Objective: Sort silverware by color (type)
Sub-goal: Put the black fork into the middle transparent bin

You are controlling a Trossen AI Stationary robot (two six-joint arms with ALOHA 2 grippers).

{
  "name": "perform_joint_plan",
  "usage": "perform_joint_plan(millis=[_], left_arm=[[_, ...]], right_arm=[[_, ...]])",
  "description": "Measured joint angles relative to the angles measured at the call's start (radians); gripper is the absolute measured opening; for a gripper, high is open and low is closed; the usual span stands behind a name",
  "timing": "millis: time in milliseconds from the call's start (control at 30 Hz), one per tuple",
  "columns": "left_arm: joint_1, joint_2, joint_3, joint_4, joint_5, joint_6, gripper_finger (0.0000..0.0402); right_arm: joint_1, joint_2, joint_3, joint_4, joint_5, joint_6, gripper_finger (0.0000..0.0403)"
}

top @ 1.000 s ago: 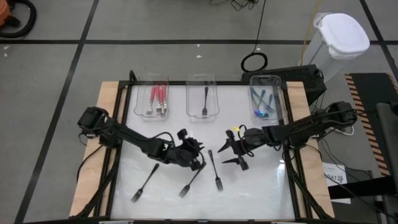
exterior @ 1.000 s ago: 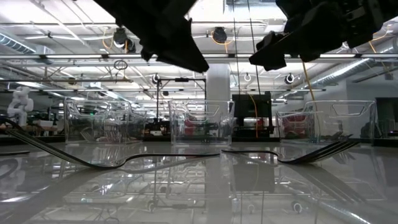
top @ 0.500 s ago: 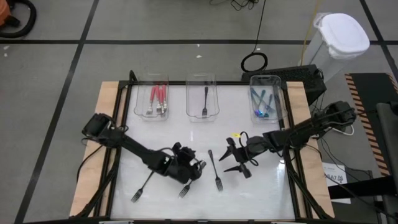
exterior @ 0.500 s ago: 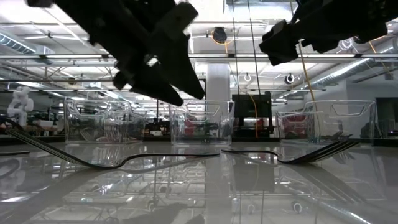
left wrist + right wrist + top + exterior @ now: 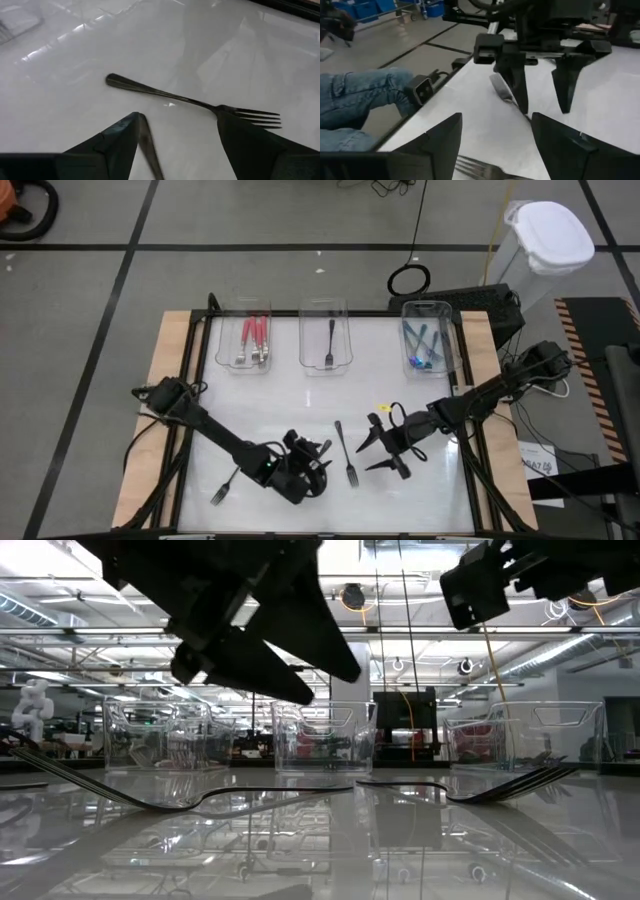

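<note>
Where shut before, left gripper (image 5: 318, 463) agape

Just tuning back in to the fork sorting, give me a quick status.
Left pincer open, low over a loose black fork. Right pincer open, empty, beside the rightmost fork. Three forks unsorted on table. Nothing in the way.

White table (image 5: 420, 490), three clear trays (image 5: 325, 337), loose black forks (image 5: 346, 455)

Three trays (image 5: 324, 335) line the table's (image 5: 420, 490) upper edge; loose forks (image 5: 345, 452) lie lower centre.
</note>
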Motion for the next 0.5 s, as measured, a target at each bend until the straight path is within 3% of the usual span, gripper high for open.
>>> perform_joint_plan(millis=[500], left_arm=[[-0.001,0.170,0.241,-0.161,-0.005,0.044,0.0264]], right_arm=[[0.078,0.000,0.000,-0.011,-0.001,0.035,0.0235]])
